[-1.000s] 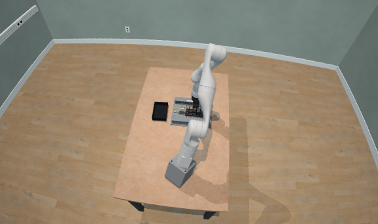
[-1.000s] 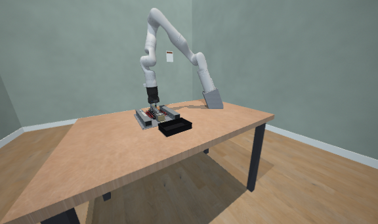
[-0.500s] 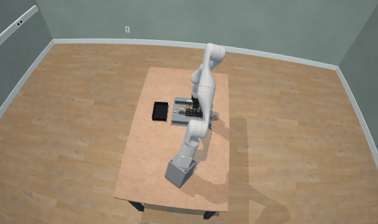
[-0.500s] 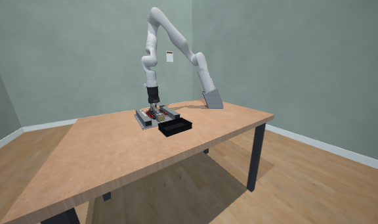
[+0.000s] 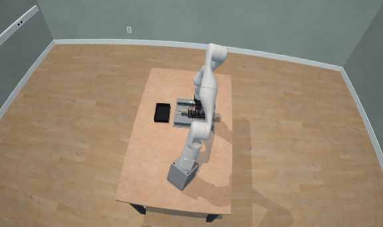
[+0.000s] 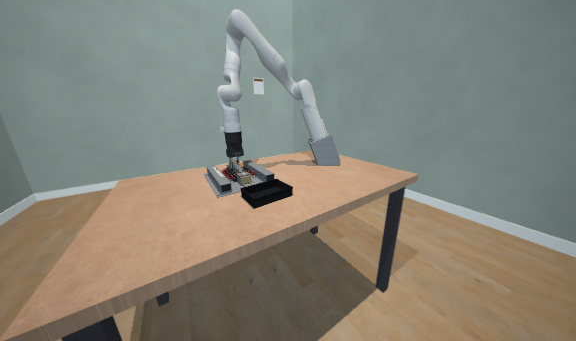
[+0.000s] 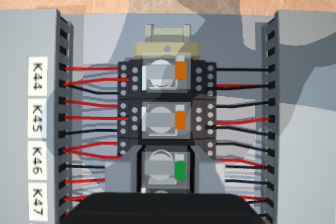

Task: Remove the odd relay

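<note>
The relay with the green button (image 7: 161, 165) sits in the row by label K46 in the wrist view. My gripper (image 7: 166, 161) (image 6: 235, 164) is shut on it, one finger on each side; the black gripper body hides the relays below it. Two relays with orange buttons, one at K44 (image 7: 161, 75) and one at K45 (image 7: 161, 120), sit above it in that view. The others are hidden. The relay panel (image 5: 183, 121) (image 6: 259, 171) (image 7: 96, 37) looks flat on the table. I cannot tell whether the green relay is raised from its socket. The black parts tray (image 5: 162, 121) (image 6: 275, 196) holds nothing visible.
Grey wire ducts (image 7: 26, 32) (image 7: 309, 100) stand along both sides of the relay row, with red and black wires (image 7: 91, 118) running to the sockets. A beige end block (image 7: 139, 50) closes the row. The tray is close beside the panel.
</note>
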`<action>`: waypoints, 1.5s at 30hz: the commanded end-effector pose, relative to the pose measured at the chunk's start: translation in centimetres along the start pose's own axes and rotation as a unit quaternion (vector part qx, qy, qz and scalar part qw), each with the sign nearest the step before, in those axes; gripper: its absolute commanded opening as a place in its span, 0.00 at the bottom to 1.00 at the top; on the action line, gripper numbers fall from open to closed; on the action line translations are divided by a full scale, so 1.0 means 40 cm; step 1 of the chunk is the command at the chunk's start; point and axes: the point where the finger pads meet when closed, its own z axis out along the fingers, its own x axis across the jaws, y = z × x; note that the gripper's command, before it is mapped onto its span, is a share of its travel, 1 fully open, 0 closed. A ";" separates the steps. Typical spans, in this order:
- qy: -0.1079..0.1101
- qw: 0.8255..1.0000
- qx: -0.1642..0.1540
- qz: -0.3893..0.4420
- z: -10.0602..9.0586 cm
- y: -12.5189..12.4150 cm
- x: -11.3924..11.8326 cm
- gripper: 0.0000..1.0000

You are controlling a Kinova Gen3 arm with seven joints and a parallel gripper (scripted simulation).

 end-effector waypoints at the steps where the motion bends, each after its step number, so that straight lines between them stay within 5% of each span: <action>1: -0.009 1.000 0.002 -0.001 -0.007 -0.004 -0.006 0.00; 45: -0.039 0.999 0.001 -0.001 -0.008 -0.004 -0.001 0.00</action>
